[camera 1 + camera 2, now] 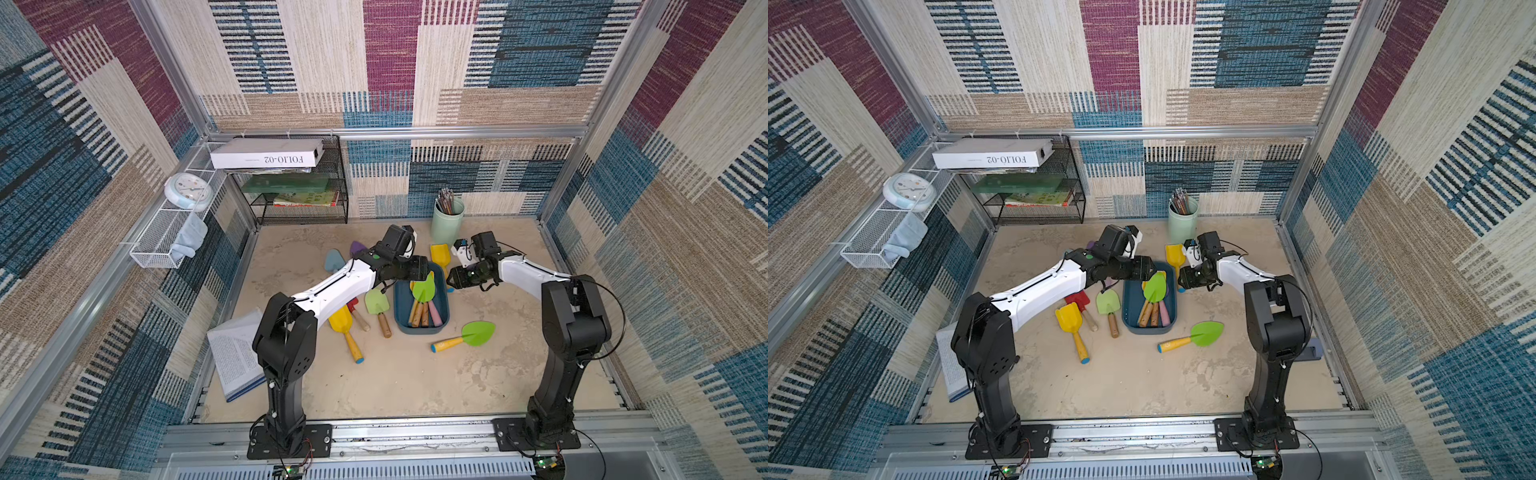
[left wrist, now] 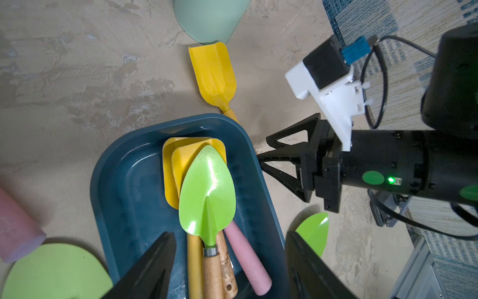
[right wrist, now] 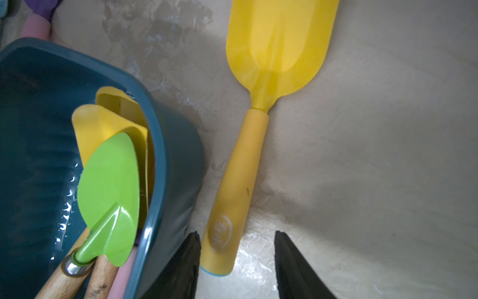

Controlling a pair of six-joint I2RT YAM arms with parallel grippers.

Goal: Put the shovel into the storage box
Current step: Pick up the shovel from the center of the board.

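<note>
The dark teal storage box (image 1: 401, 303) (image 1: 1130, 303) (image 2: 134, 186) (image 3: 38, 129) sits mid-table. Inside it lie several shovels, with a green-bladed, wooden-handled one (image 2: 207, 191) (image 1: 424, 286) on top of yellow blades and a pink handle. My left gripper (image 2: 229, 234) hovers open over the handles in the box, holding nothing. A yellow shovel (image 3: 276, 51) (image 1: 439, 254) (image 2: 214, 75) lies on the table just beside the box. My right gripper (image 3: 236, 233) (image 2: 262, 150) is open, its fingers straddling the end of that shovel's handle, one finger close against it and a gap at the other.
Loose shovels lie on the table: a green leaf-bladed one (image 1: 478, 332) on the box's near right, a yellow one (image 1: 343, 322) and a green one (image 1: 377, 301) to its left. A mint cup (image 1: 446, 222) of pencils stands behind. A black wire shelf (image 1: 299, 183) and open book (image 1: 235, 357) are at left.
</note>
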